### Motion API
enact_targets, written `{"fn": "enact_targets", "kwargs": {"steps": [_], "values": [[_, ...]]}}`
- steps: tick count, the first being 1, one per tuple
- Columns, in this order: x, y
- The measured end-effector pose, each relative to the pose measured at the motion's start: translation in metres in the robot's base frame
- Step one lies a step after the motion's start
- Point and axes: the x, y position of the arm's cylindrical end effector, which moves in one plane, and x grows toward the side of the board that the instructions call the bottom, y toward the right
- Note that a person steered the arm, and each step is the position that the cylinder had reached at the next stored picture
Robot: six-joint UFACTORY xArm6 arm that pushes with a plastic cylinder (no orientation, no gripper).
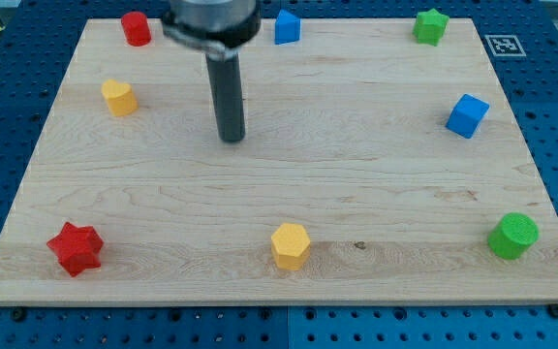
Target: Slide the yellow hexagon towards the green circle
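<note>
Wooden board [356,165]: yellow hexagon [290,245] near bottom edge, green circle [512,236] at bottom-right corner. My tip [232,139], a bare rod holding nothing, stands well apart from both

A wooden board [356,126] carries a red star [75,248] at the view's bottom left and a red cylinder [136,28], blue pentagon-like block [287,26] and green star [431,26] along the top. A yellow block [118,98] sits at the left and a blue cube [467,115] at the right

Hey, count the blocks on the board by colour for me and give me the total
Red: 2, the red cylinder and the red star
Yellow: 2, the yellow heart-like block and the yellow hexagon
Blue: 2, the blue block and the blue cube
Green: 2, the green star and the green circle
Total: 8
</note>
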Motion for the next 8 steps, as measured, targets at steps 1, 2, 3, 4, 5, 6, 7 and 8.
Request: {"fn": "enact_targets", "kwargs": {"steps": [1,2,3,4,5,6,7,8], "values": [[0.073,0.0],[0.096,0.0],[0.119,0.008],[0.136,0.022],[0.136,0.023],[0.136,0.064],[0.132,0.125],[0.116,0.176]]}}
